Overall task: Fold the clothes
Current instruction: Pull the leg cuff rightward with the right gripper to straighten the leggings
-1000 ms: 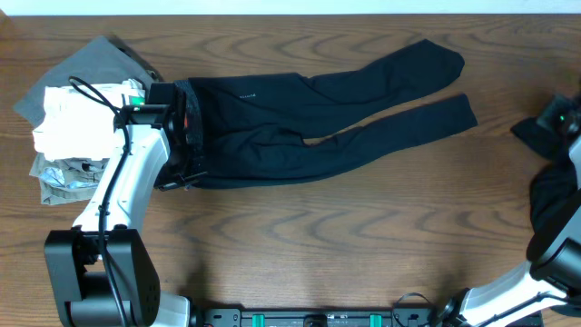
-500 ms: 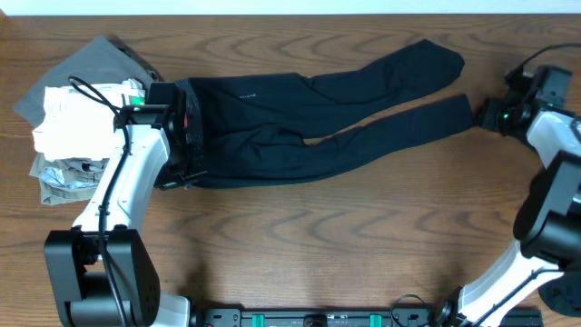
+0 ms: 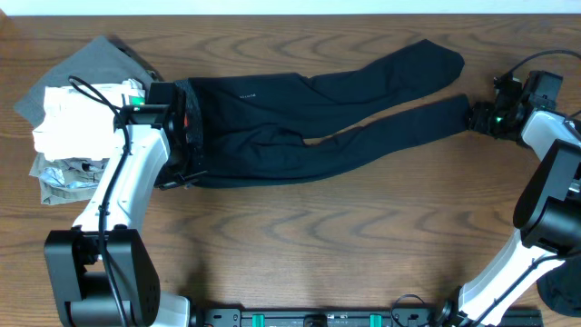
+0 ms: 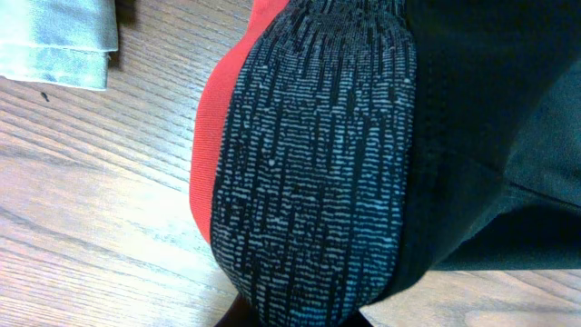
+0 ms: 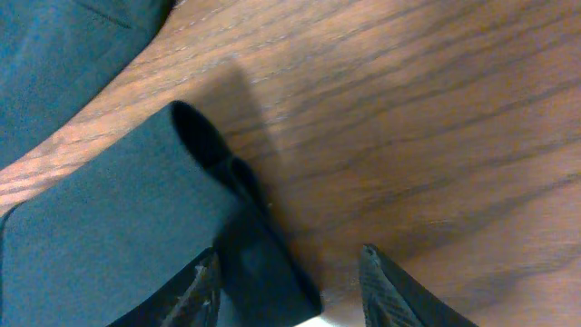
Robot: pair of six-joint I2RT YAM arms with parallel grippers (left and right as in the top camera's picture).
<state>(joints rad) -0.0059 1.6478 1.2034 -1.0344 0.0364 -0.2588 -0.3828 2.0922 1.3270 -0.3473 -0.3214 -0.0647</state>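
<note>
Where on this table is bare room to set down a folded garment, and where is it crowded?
Free: the bare table between the trousers and the near edge. Crowded: the left end, with the clothes pile and left gripper; the right gripper is at a trouser hem.

The trousers point(image 3: 300, 127) lie across the middle of the table point(image 3: 318, 254), waistband point(image 3: 188, 123) to the left, both legs running off to the right, the farther one angling toward the back edge; a pile of folded clothes point(image 3: 77, 118) sits just left of the waistband; the left gripper point(image 3: 184, 138) is at the waistband, the right gripper point(image 3: 481, 118) at the nearer leg's hem point(image 3: 465, 109).
</note>
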